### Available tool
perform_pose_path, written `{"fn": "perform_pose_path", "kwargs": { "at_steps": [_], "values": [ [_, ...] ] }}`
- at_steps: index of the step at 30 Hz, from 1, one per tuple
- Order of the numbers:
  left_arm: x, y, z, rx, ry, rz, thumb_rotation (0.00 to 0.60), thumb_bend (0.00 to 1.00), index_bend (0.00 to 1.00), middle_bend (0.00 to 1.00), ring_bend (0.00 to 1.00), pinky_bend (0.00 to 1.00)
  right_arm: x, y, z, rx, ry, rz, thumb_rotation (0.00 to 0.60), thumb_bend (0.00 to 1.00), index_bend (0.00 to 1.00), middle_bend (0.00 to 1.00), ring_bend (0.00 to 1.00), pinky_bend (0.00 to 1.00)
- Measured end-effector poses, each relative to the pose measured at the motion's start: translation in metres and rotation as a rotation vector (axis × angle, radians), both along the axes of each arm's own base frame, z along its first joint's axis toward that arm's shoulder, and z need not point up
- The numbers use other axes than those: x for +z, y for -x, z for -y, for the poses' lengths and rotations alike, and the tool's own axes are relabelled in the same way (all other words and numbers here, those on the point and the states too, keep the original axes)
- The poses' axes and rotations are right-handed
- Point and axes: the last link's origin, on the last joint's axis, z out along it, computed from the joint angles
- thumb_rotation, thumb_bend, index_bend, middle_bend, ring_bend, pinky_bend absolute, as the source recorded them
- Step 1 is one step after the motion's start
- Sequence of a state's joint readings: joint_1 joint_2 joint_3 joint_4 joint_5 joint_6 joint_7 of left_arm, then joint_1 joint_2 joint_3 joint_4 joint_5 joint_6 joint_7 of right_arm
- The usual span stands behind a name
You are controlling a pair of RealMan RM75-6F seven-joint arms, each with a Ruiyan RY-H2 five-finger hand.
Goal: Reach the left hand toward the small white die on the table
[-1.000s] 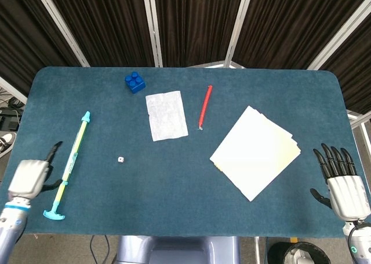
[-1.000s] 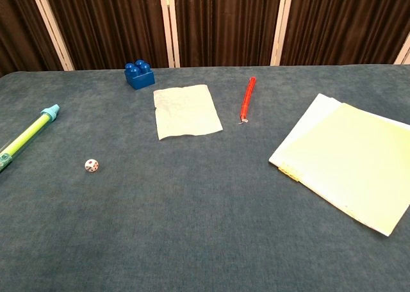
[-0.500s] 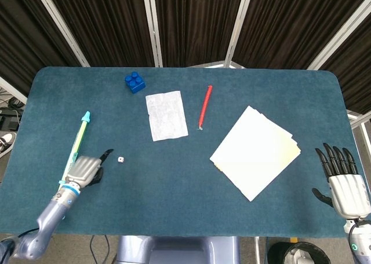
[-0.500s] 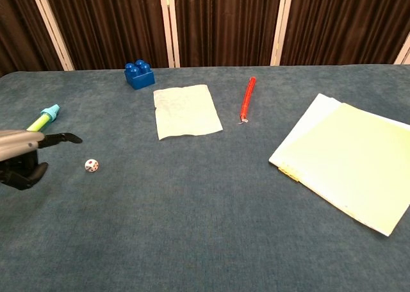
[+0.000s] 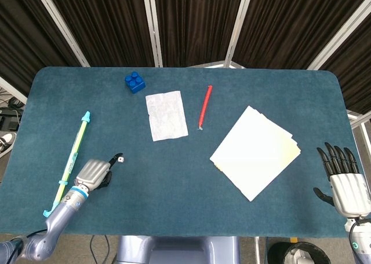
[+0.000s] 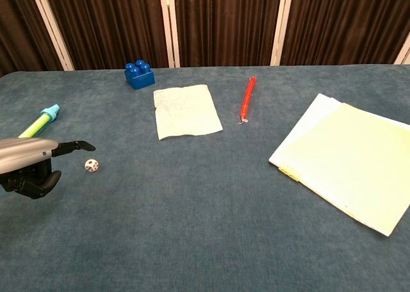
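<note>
Our left hand [image 6: 29, 164], empty with fingers half-curled, hovers beside the small white die [image 6: 91, 166]; an extended fingertip could knock it rolling.

I'm working in what looks like a lab test booth: a blue felt table [image 5: 191, 177] fills the frame, with dark pleated curtains [image 5: 191, 21] on white framing across the top.

Die [image 5: 120, 157] just beyond left robot hand [image 5: 94, 172]
</note>
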State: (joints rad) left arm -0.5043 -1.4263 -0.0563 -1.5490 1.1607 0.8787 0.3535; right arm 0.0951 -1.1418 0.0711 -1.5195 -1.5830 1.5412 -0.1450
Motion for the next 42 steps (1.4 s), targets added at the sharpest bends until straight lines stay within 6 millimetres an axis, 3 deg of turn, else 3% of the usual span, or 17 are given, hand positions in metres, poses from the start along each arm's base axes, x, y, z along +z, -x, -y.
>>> {"fn": "perform_pose_path", "kwargs": {
  "at_steps": [23,31,42],
  "values": [
    [-0.010,0.008,0.016,0.033,0.031,-0.021,0.600,0.83,0.05,1.00,0.96,1.00,-0.001,0.001,0.000,-0.004,-0.006,0.000,0.600,0.00,0.00,0.00,0.00,0.00],
    [-0.016,0.008,0.030,0.027,0.083,-0.013,0.600,0.83,0.08,1.00,0.96,1.00,-0.001,0.000,0.000,-0.002,-0.007,-0.001,0.600,0.00,0.00,0.00,0.00,0.00],
    [-0.007,0.008,0.049,-0.015,0.052,0.052,0.600,0.83,0.08,1.00,0.95,1.00,-0.003,-0.001,0.000,0.004,-0.014,-0.002,0.600,0.00,0.00,0.00,0.00,0.00]
  ]
}}
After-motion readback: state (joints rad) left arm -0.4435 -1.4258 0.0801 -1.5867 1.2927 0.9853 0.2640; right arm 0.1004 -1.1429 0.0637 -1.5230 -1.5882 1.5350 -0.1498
